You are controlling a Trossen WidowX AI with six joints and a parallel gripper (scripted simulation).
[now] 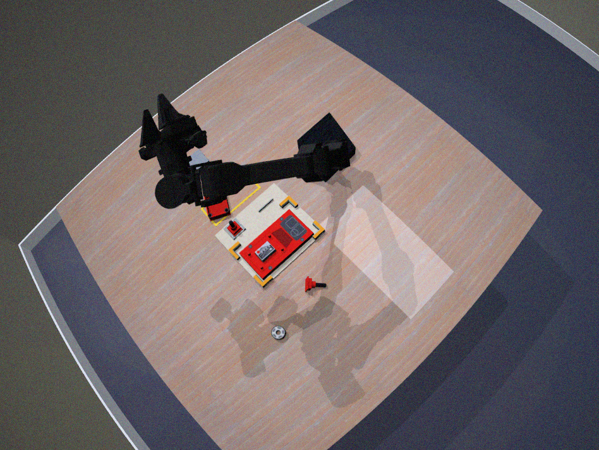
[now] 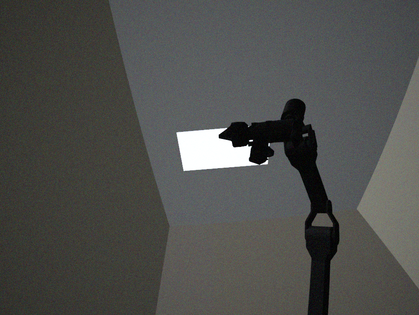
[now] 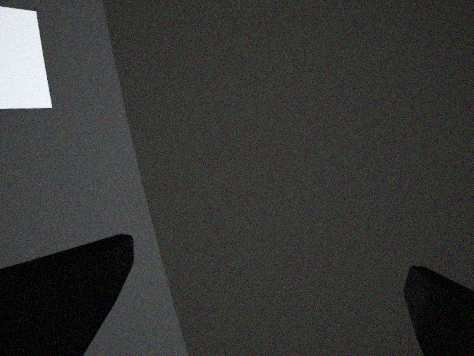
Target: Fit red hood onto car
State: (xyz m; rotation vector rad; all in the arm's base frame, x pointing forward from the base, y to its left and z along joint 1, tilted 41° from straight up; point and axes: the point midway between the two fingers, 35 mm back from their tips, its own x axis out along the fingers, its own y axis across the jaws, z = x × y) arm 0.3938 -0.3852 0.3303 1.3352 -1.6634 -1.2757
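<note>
The red hood (image 1: 218,208) lies on the table just beyond the far-left edge of the cream mat (image 1: 271,193), partly under my arm. The red chassis (image 1: 278,242) sits in the jig between orange corner brackets (image 1: 262,280), with the grey engine block (image 1: 265,251) on it. The pegs are too small to make out. My gripper (image 1: 153,103) (image 2: 223,136) (image 3: 268,265) is open wide and empty. It is raised high and points up and away from the table, well to the left of the hood. The wrist view shows only walls and a ceiling light.
A small red part on a grey stand (image 1: 234,227) sits between hood and chassis. A red and black screw-like part (image 1: 313,284) and a small grey disc (image 1: 277,330) lie on the wood in front of the mat. A yellow line (image 1: 255,188) marks the hood's area.
</note>
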